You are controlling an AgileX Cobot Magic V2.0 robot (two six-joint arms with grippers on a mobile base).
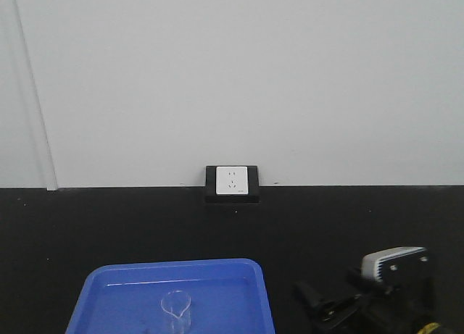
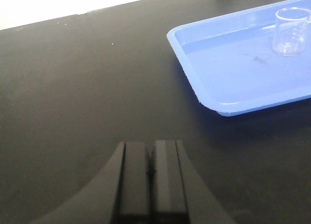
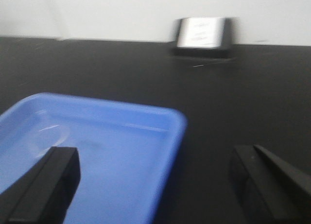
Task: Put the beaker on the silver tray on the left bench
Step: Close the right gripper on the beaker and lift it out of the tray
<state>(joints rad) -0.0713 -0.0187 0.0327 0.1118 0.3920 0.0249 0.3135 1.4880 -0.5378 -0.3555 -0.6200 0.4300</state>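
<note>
Beaker, front view: a small clear glass beaker [image 1: 176, 309] stands upright inside the blue tray [image 1: 250, 276], at the bottom edge of the picture.
Blue tray, front view: it lies on the black desk [image 1: 109, 225], low and left of centre.
Wall socket, front view: the white wall socket [image 1: 232, 180] sits in a dark box where the desk meets the pale wall [image 1: 232, 73].
Right arm, front view: the right arm [image 1: 384, 283] is dark with a grey camera housing, low right, beside the tray and not touching it.
Left fingers, left wrist view: the left fingers [image 2: 133, 180] are pressed together with nothing between them, over bare desk.
Tray and beaker, left wrist view: the tray lies up to the right, well apart from the fingers. The beaker stands upright in its far right part, pouring lip showing.
Right fingers, right wrist view: the right fingers [image 3: 46, 182] are spread wide and empty, and the picture is blurred.
Tray and beaker, right wrist view: the tray's right corner lies between the fingers. The beaker is only a faint clear outline at the tray's left.
</note>
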